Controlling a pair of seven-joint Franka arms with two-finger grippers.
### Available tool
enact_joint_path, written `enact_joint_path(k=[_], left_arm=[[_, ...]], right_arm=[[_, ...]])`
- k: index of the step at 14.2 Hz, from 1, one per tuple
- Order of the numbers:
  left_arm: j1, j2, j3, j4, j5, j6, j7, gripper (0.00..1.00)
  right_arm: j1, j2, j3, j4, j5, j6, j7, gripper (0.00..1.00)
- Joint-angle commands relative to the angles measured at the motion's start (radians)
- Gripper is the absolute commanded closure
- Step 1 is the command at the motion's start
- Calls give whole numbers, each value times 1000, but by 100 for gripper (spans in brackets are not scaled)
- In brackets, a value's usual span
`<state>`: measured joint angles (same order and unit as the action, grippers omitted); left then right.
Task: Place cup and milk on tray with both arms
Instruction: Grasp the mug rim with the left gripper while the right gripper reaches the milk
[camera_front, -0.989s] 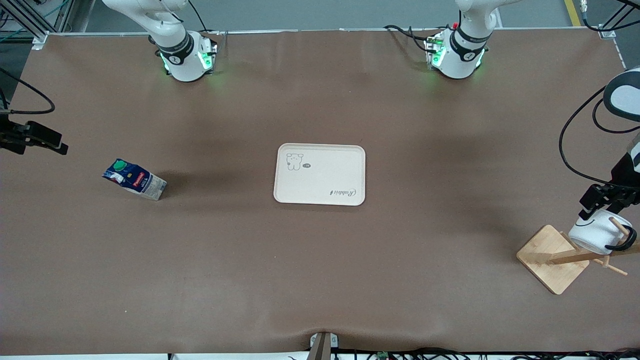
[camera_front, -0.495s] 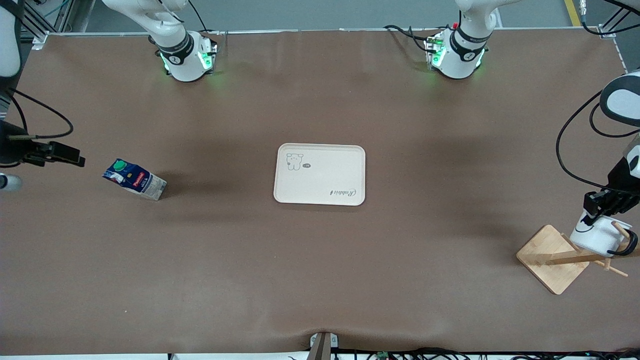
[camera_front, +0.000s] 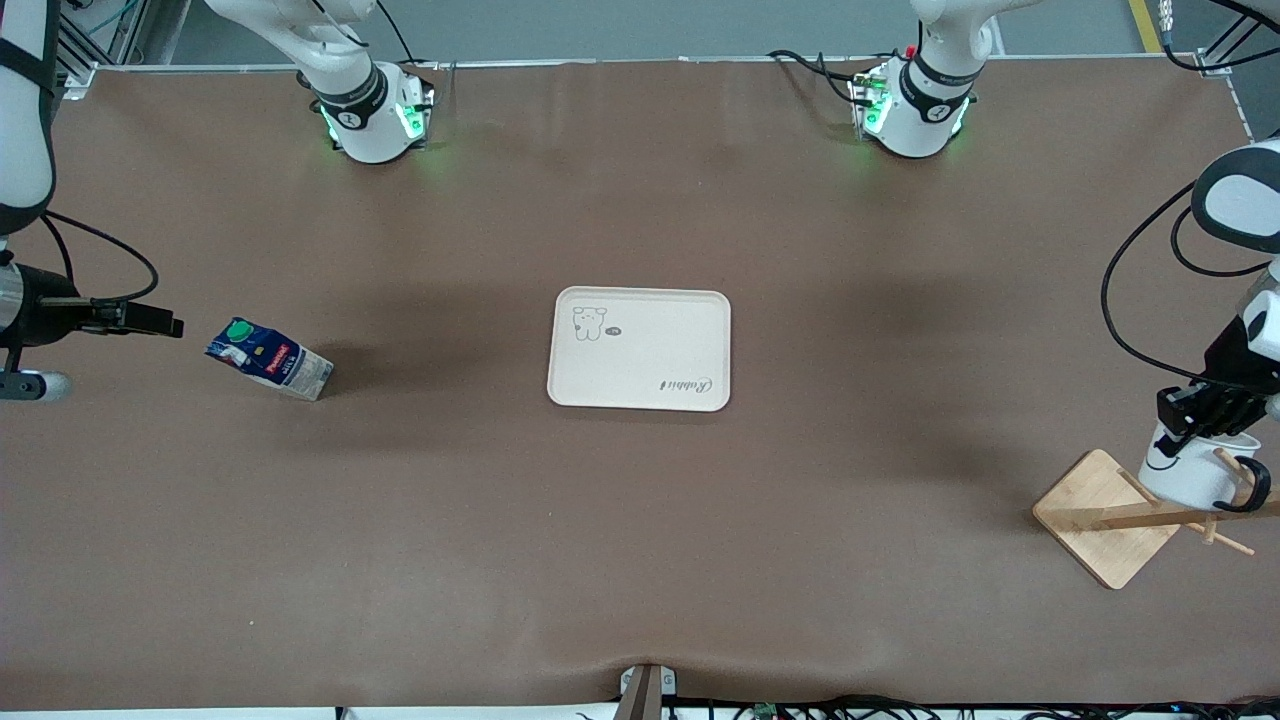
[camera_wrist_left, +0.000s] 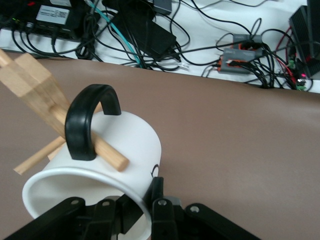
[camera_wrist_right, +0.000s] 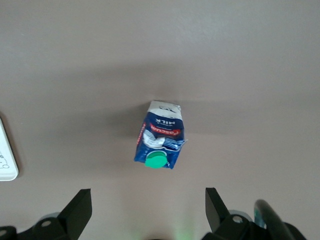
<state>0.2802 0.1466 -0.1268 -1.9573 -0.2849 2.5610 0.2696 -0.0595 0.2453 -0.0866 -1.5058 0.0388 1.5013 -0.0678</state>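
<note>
The cup (camera_front: 1193, 472) is a white mug with a black handle. It hangs by the handle on a peg of the wooden rack (camera_front: 1105, 515) at the left arm's end of the table. My left gripper (camera_front: 1205, 408) is shut on the cup's rim. In the left wrist view one finger (camera_wrist_left: 157, 189) is outside the cup (camera_wrist_left: 125, 145) and the other is inside. The milk (camera_front: 268, 358), a blue carton with a green cap, stands at the right arm's end. My right gripper (camera_front: 165, 325) is open and empty, up in the air beside it. In the right wrist view the gripper (camera_wrist_right: 147, 207) frames the milk (camera_wrist_right: 160, 141). The cream tray (camera_front: 640, 348) lies at mid table.
The rack's square base and slanted pegs (camera_wrist_left: 35, 90) stand near the table edge at the left arm's end. Cables and power boxes (camera_wrist_left: 150, 30) lie off the table past the rack. A corner of the tray (camera_wrist_right: 6, 160) shows in the right wrist view.
My right gripper has moved in from the table's end toward the milk. My left gripper has closed on the cup.
</note>
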Motion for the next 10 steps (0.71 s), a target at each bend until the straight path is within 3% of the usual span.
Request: enact_joint_path(k=[1,6,10], left_arm=[[-3,-39,-45,44,-16,-125,-33,100],[-3,-74,-56,122,-7,-378,-118,100],[-4,-68,-128,176,-3,-495,-231,100]], right_arm=[[-29,42,8,19,9,-13,3,0],[-42,74,8,-3,3,-9,75,0],[-39,13,8,-219,4,89,137,0]])
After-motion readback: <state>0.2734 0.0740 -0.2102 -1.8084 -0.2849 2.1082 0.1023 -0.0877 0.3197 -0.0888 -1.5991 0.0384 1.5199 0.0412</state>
